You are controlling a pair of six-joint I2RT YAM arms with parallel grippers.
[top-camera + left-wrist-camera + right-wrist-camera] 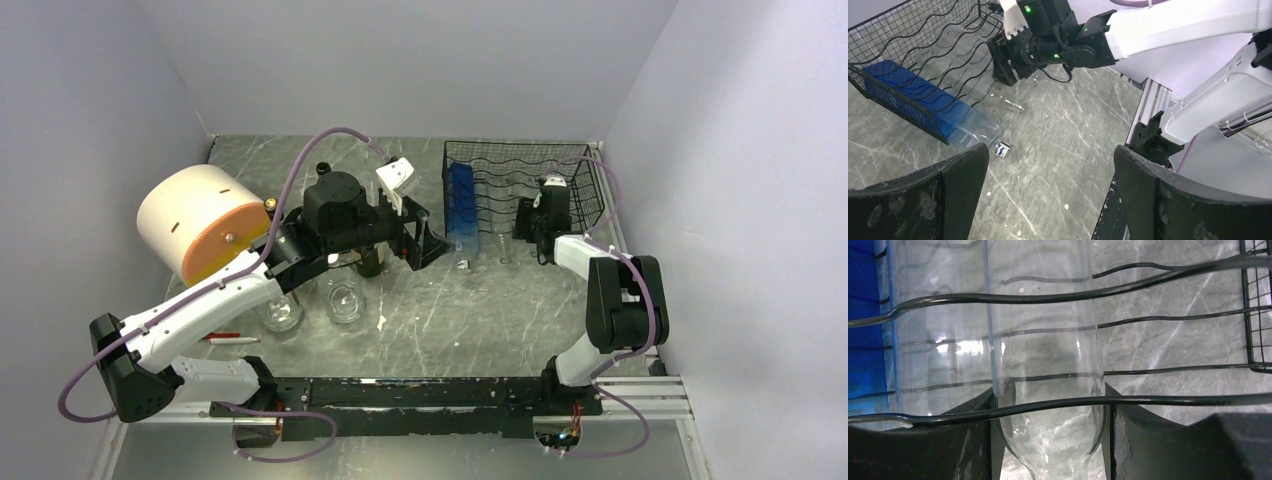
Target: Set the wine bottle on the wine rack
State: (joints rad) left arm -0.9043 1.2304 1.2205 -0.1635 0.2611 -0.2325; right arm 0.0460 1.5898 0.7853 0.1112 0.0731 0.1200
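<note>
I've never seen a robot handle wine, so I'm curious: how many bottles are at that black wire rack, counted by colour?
blue bottle: 1
clear bottle: 2
Total: 3

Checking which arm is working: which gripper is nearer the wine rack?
Right. The right gripper is at the wine rack's front, closed on a clear wine bottle among its wires. The left gripper stands open to the rack's left, apart from it.
</note>
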